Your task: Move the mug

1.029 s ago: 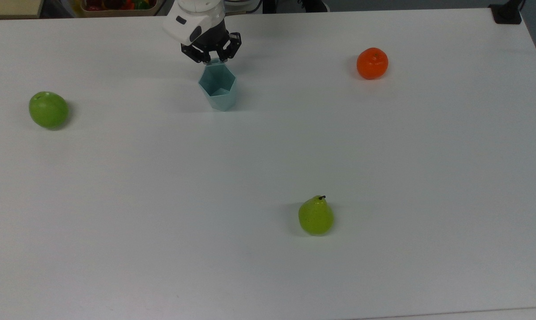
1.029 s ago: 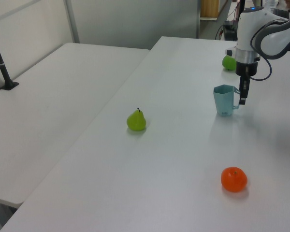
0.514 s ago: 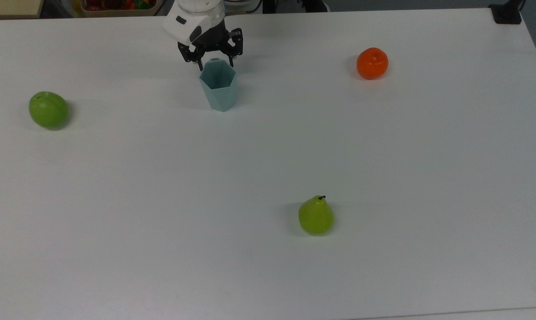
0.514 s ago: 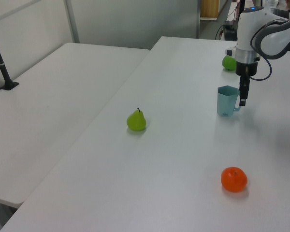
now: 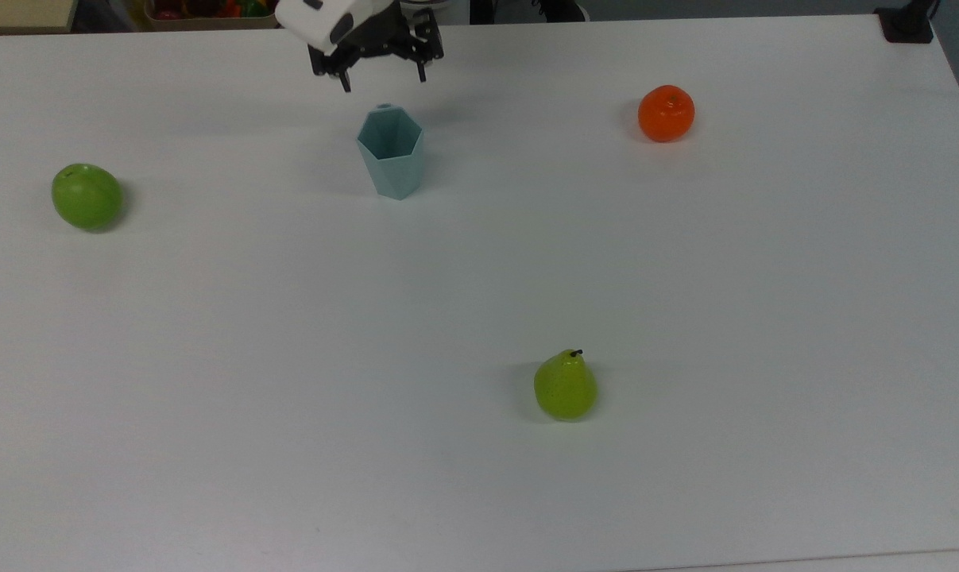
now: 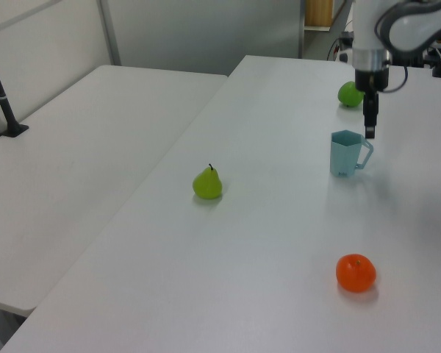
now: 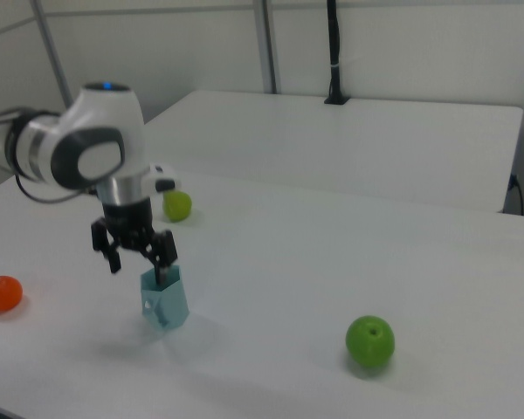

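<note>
the mug (image 5: 391, 152) stands upright on the table (image 5: 479, 318), free of the gripper (image 5: 380, 73). the gripper hangs above the mug's handle side, fingers spread and empty. judged step: release done; the next move is a clear retreat.

The mug (image 5: 391, 152) is pale teal with angular facets and a hexagonal open rim. It stands upright on the white counter (image 5: 479, 318), its small handle turned to the left view's right.

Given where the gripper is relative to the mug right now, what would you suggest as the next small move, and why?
Probably keep lifting straight up and away. The gripper is open and above the handle side of the mug, touching nothing, and the mug stands upright on the table, so it seems released.
</note>
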`<state>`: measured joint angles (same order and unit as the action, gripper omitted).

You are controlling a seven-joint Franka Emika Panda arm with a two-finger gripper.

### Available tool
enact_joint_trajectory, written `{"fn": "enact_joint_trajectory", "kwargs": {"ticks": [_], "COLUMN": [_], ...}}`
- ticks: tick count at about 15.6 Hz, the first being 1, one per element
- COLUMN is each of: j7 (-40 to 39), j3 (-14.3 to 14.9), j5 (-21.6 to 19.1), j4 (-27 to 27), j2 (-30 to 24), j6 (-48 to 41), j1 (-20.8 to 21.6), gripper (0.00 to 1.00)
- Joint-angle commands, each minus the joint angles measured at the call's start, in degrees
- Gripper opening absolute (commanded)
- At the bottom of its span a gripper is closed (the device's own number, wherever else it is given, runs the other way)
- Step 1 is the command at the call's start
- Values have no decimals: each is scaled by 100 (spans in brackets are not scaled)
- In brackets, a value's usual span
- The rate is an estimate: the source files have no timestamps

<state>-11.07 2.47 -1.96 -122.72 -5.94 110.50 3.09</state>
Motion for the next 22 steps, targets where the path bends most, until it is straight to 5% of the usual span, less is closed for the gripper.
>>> {"fn": "enact_joint_trajectory", "kwargs": {"ticks": [1,4,7,14,22], "j7": [1007,2001,2188,959,659], "j3": [-352,-458,-388,-204,-63], "j5": [-94,-85,-129,-129,-349], "j4": [1081,2056,2787,2868,2868], "j2": [31,110,154,242,435], "j6": [-905,-1538,-2188,-1375,-802], "j1": [26,-1,-141,-194,-194], "gripper": [100,100,100,100,100]}}
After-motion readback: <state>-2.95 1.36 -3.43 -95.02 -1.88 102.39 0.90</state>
